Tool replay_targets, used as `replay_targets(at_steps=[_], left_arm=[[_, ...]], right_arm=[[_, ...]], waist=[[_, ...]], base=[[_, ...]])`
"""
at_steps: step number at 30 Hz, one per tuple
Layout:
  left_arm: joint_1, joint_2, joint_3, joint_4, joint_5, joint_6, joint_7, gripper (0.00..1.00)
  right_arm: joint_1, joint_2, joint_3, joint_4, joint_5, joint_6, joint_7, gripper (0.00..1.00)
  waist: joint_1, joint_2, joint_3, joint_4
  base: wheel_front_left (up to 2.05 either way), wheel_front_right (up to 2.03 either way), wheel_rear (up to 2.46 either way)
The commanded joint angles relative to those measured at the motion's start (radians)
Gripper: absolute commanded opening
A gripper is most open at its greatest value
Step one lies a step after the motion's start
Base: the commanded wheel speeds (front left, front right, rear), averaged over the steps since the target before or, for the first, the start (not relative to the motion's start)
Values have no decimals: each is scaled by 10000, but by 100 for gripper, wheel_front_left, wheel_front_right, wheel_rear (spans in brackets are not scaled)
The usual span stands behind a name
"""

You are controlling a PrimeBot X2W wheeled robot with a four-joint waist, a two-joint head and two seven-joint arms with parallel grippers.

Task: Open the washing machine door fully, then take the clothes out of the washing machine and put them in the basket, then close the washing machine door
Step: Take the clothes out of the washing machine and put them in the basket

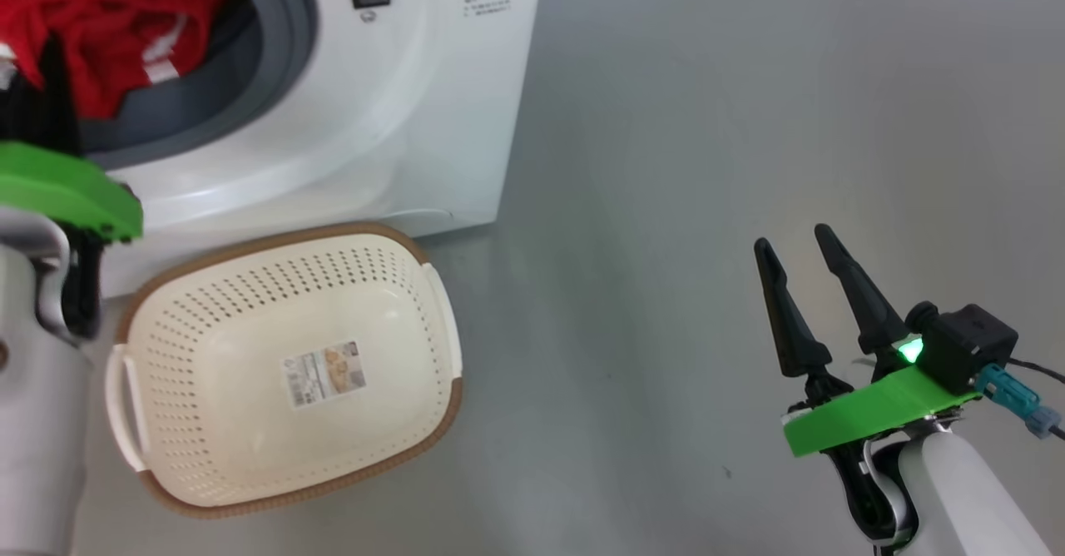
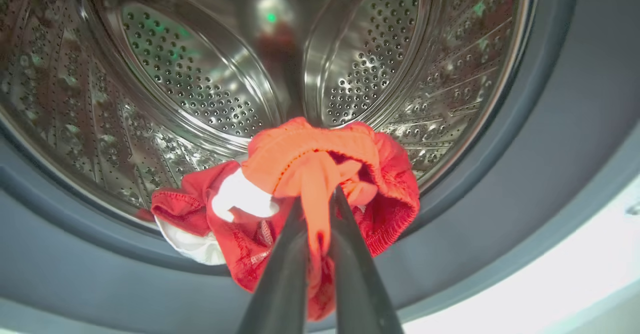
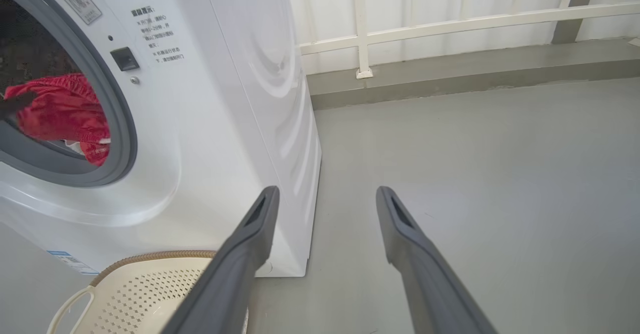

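The white washing machine stands with its mouth uncovered; its door is out of view. Red clothes with white panels hang at the grey gasket. In the left wrist view my left gripper is shut on the red clothes, holding the bundle at the lip of the steel drum. The cream basket sits on the floor just below the washer's front, with only its label sticker inside. My right gripper hovers open over the floor, well right of the basket and washer.
Grey floor stretches to the right of the washer. A white railing and low ledge run behind it in the right wrist view. My left forearm stands close to the basket's left handle.
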Motion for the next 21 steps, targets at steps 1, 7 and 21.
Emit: replay_targets(at_steps=[1,7,21], left_arm=[[395,373,513,-723,260,33,-120,0],[1322,63,1135,-1983,793,-57,-121,0],[3055,-900,2427,-5720,1899,-339,-121,0]], right_arm=[[218,-161,81,-180,-61,63,-65,100],[423,-218,-27,-160,-66,63,-65,100],[724,-275,-297,-184,-87,63,-65,100]], waist=[[0,0,-398,316],[0,0,-675,528],[0,0,-1030,934]], base=[[0,0,0],[0,0,0],[0,0,0]])
